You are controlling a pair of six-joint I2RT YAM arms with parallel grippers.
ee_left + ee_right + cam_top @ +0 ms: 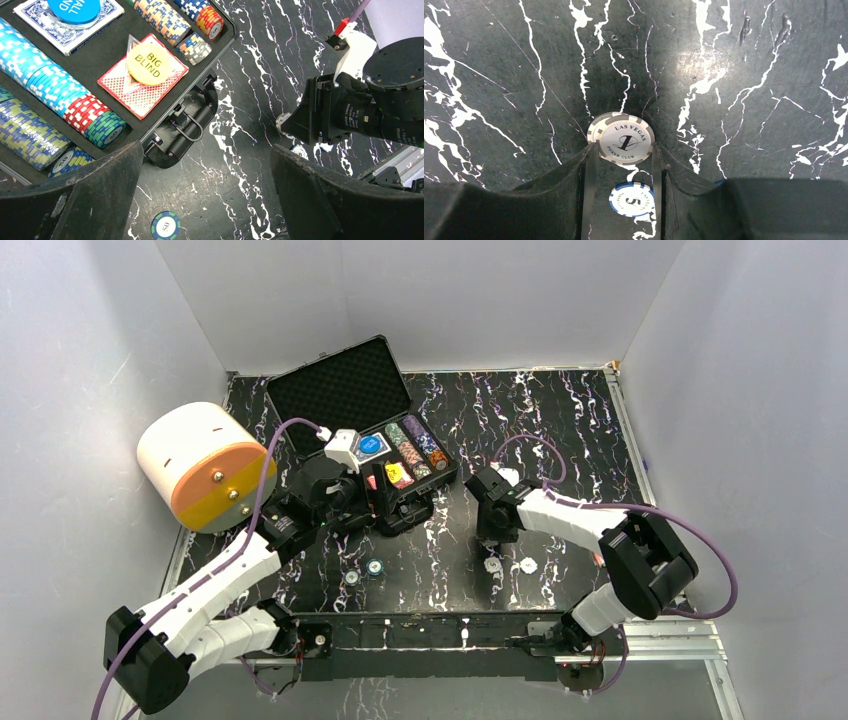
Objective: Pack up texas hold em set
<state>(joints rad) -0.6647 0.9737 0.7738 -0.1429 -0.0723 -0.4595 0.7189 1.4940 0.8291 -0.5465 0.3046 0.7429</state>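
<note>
- Black marble-patterned tabletop (560, 440) with plain white walls around it carries the whole scene.
- The right gripper (623, 150) is opening around a grey chip (621, 137), one finger at each edge, so the chip's face is turned flat toward the wrist camera. An edge-on pinch would be suited to dropping it into a row.
- A blue-and-white chip (631, 198) lies on the table just below that gripper, apparently next to be collected.
- The left gripper (206, 155) hangs with its jaws spread wide and nothing between them, beside the case's front edge, probably ready for loose chips.
- A green chip (165, 225) rests on the table near it, outside the case.
- The case (340, 390) lies open at the left rear of the table, with its foam lid tilted back and its handle (187, 131) toward the arms.
- Inside, the chip rows (45, 80) stand on edge in their slots, and the yellow button (147, 63) sits on a red card deck (131, 95).
- The packing looks mostly done, with a few stray chips left and the lid yet to close.
- A white-and-orange cylinder (205, 465) stands to the left, apart from the case.
</note>
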